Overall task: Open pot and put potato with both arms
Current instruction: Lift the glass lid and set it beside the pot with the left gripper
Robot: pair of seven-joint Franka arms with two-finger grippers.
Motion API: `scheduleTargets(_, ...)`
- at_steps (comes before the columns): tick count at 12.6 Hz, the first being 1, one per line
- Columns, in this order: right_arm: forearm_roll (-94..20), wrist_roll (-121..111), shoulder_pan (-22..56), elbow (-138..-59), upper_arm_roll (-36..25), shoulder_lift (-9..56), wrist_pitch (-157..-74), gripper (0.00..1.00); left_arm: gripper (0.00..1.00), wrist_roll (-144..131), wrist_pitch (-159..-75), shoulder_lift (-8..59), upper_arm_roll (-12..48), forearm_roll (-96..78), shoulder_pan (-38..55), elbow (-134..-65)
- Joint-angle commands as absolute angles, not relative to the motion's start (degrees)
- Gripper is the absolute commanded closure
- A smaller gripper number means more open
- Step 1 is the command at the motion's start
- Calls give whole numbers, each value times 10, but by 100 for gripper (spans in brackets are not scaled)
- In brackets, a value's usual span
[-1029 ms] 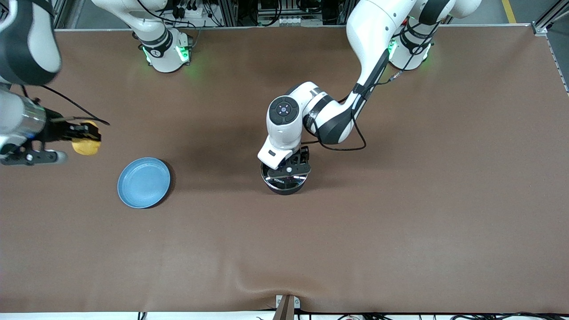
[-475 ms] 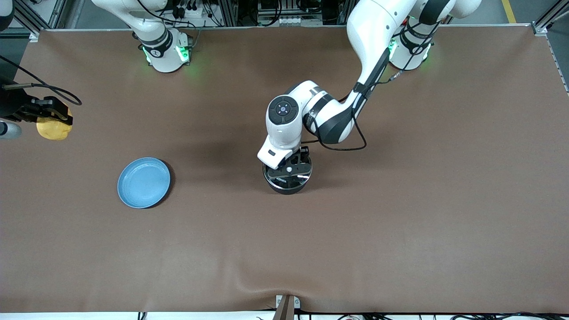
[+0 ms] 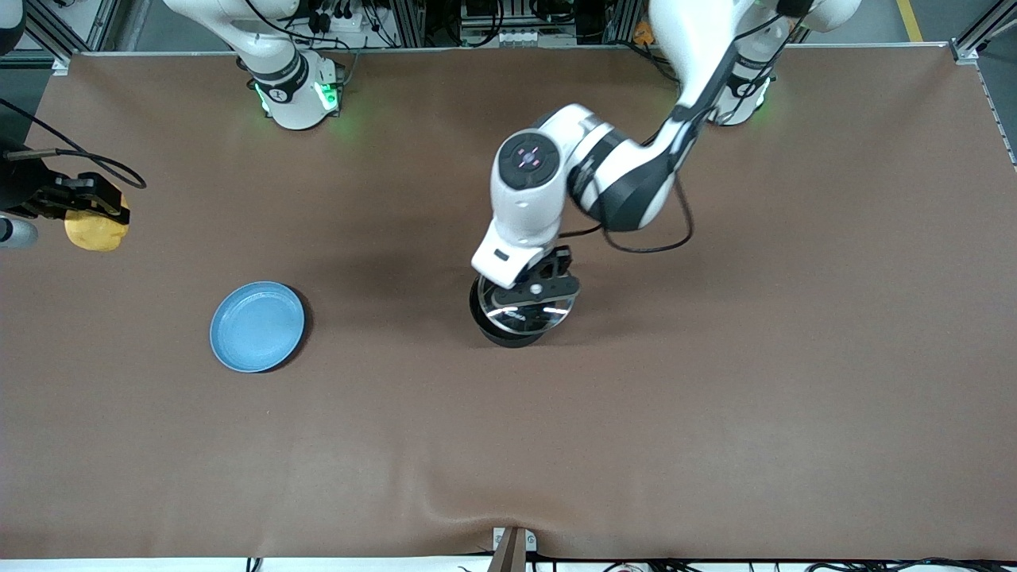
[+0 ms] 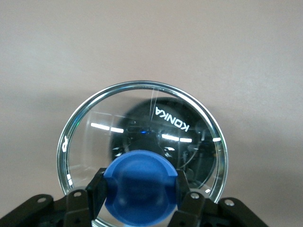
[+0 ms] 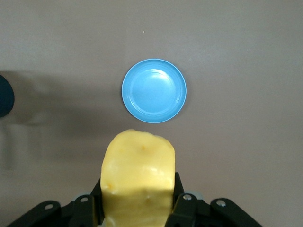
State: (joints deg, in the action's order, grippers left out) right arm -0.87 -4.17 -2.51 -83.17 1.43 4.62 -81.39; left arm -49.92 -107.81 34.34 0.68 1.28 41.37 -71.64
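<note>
The black pot (image 3: 499, 334) stands mid-table; its handle is hidden under the left arm. My left gripper (image 3: 539, 291) is shut on the blue knob (image 4: 139, 187) of the clear glass lid (image 3: 531, 316) and holds the lid a little above the pot, shifted toward the left arm's end. In the left wrist view the pot (image 4: 163, 135) shows dark through the lid (image 4: 94, 137). My right gripper (image 3: 91, 210) is up over the right arm's end of the table, shut on the yellow potato (image 3: 95, 231). The right wrist view shows the potato (image 5: 137, 175) between the fingers.
A flat light-blue plate (image 3: 257, 326) lies on the brown table between the potato and the pot, nearer the front camera; it also shows in the right wrist view (image 5: 154, 91). A fold in the table cover (image 3: 508, 508) runs along the front edge.
The left gripper has risen with the lid, which now hangs off the pot toward the left arm's end. The right gripper with the potato rose a second ago and has since held still.
</note>
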Motion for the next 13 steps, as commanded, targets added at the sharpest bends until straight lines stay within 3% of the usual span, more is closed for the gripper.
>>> scheduleTargets(1, -4, -47, -27, -832, 17, 41, -811, 100, 100, -441, -1022, 279, 10, 25, 370, -732)
scheduleTargets(4, -4, -47, -27, -832, 17, 41, -811, 100, 100, -379, -987, 236, 12, 23, 322, -746)
scheduleTargets(9, -4, -47, -26, -832, 17, 41, -811, 100, 100, -189, -987, 125, 13, 23, 230, -886)
scheduleTargets(13, -4, -45, -25, -832, 18, 42, -814, 100, 100, -120, -1028, 82, 13, 24, 172, -977)
